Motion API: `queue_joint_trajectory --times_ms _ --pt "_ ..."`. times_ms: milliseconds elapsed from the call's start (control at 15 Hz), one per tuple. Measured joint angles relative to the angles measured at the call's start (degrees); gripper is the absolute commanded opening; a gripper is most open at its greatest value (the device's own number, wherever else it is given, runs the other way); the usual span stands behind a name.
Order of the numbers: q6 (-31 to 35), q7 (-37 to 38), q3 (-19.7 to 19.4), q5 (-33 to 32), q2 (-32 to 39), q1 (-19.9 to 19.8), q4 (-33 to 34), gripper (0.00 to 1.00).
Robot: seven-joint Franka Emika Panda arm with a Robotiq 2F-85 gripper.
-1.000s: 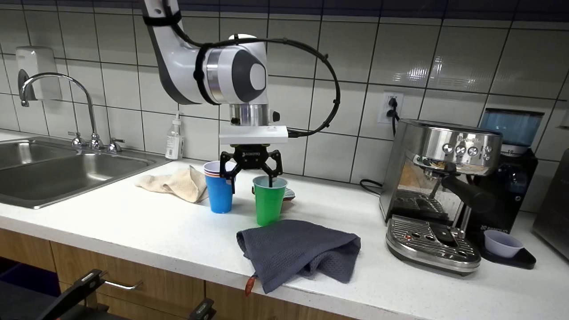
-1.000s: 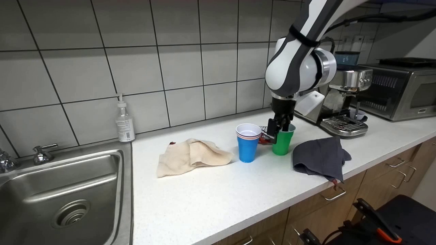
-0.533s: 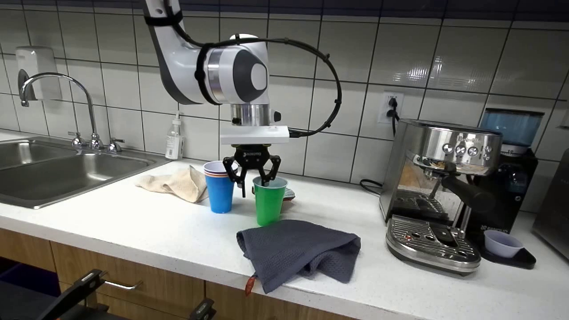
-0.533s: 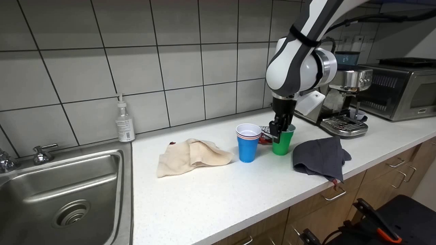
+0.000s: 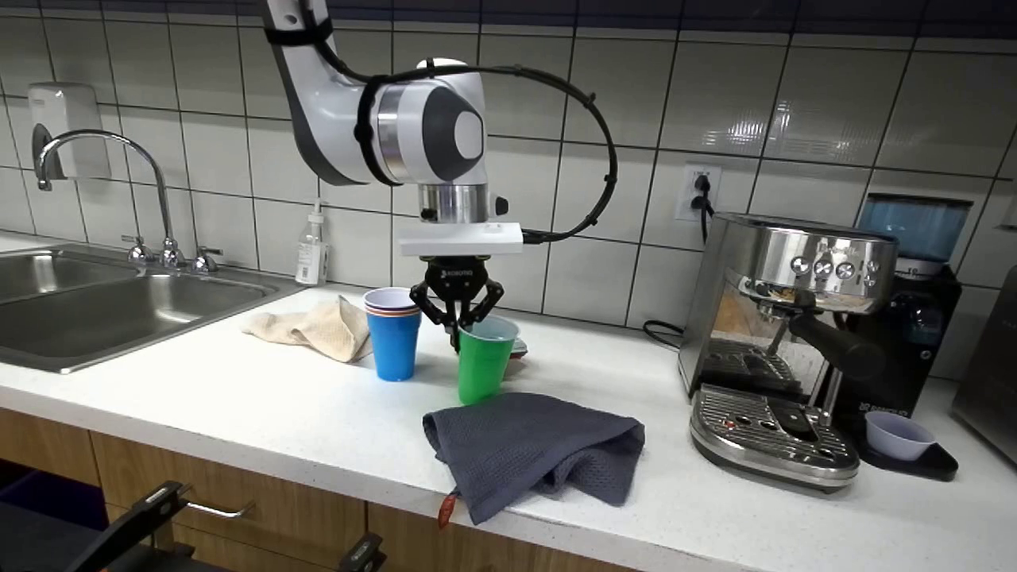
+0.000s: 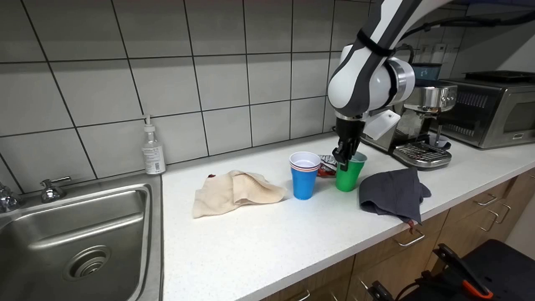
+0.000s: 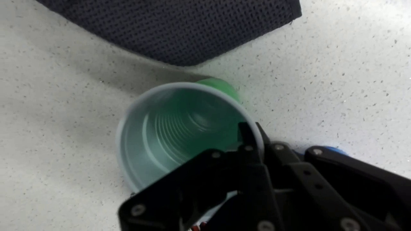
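We see: green cup (image 5: 485, 367) leaning slightly, likely because gripper (image 7: 253, 134) clenches its rim (image 7: 183, 85) | blue cup stack (image 5: 393, 343) just beside green cup

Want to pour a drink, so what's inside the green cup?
The pincer grips the rim of the green cup with one finger inside; the wrist view also shows ribbed wall and some bottom. What lies behind the pincer is covered.

Your arm (image 5: 338, 135) is bent above the green cup (image 5: 483, 369); wrist (image 5: 453, 204) vertical over the cup's rim. Your fingers (image 7: 252, 157) point down, clamped with that rim pinched between them: one tip inside the cup, the other just outside its wall.
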Motion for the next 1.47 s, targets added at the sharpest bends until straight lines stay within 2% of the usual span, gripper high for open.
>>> queue_joint_trajectory --times_ms 733,1467 --pt "-0.03 0.01 -0.53 -1.57 -0.97 -0.75 1.99 0.01" --pt "-0.22 0.08 -0.53 0.05 -7.45 -0.82 2.66 0.01"
